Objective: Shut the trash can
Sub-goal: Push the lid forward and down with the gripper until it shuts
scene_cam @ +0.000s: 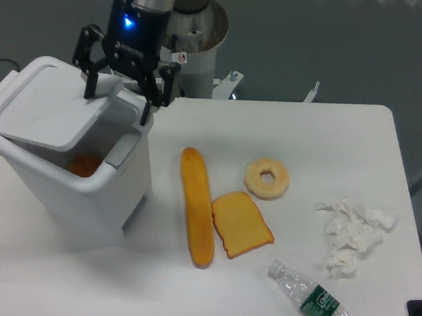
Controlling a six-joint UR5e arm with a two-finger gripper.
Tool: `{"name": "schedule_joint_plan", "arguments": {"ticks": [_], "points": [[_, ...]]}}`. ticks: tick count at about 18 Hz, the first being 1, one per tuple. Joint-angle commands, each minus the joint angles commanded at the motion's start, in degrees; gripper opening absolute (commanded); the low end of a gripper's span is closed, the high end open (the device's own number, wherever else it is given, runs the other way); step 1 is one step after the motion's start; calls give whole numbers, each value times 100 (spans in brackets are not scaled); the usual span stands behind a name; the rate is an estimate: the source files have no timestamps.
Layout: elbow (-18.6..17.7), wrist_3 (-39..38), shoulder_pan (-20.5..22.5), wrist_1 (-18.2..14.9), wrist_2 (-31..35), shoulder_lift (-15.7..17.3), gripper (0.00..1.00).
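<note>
- My black two-finger claw (118, 100) hangs over the back right part of the large white boxy plastic trash can (70, 168), fingers pointing down and spread wide, nothing held between them.
- The trash can stands on the left part of the white table (298, 173), just below and in front of my claw.
- Its flat white hinged lid (52, 111) is tilted low over the opening, hinged along the can's left rim, its free right edge raised a little and lying right under my fingers. I cannot tell whether a fingertip (147, 115) touches the lid.
- A gap is open along the can's front right; the grey front latch tab (123, 149) shows there, and something orange (86, 165) lies inside the can.
- Right of the can, well apart from it: a long orange-yellow baguette-shaped loaf (196, 216) lying lengthwise on the table.
- Just right of the loaf: a tan slice of toast (241, 223), and beyond it a pale ring-shaped doughnut (267, 178).
- Farther right of the can: a heap of crumpled white tissue (352, 233), and nearer the front edge a clear plastic bottle with a green label (310, 296) lying on its side.
- Behind the can stands my grey arm base (187, 45).
</note>
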Motion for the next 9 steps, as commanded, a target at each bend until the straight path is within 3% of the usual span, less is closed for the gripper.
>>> {"name": "schedule_joint_plan", "arguments": {"ticks": [9], "points": [[-18,0,0,141,35,-325,100]]}}
